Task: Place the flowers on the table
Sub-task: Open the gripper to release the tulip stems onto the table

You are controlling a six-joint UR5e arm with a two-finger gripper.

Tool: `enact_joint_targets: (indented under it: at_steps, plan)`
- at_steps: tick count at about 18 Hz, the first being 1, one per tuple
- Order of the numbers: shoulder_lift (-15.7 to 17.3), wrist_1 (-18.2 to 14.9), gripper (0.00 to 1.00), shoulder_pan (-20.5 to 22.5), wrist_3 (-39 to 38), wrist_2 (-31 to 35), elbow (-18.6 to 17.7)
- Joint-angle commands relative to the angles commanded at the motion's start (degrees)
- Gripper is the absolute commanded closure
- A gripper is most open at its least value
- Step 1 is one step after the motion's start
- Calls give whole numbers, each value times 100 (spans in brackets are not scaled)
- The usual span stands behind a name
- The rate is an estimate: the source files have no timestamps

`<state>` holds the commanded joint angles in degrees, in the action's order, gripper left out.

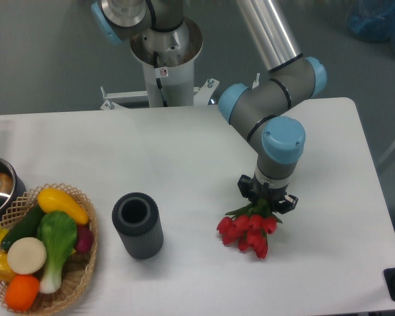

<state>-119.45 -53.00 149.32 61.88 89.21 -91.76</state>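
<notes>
We're letting go of the flowers [249, 232] w/ gripper [267, 201] jaws opening around stems, buds over the table [184, 151]; base sticker [162, 71] text unreadable.

Grey arm [266, 112], light-blue joint caps, silver tube link, black gripper [267, 199].
</notes>
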Motion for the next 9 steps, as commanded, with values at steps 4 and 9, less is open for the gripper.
enact_joint_targets:
  at_steps: [4,9]
  plan:
    - [333,0,0,97,0,-17,62]
    - [843,61,0,194,-175,-324,44]
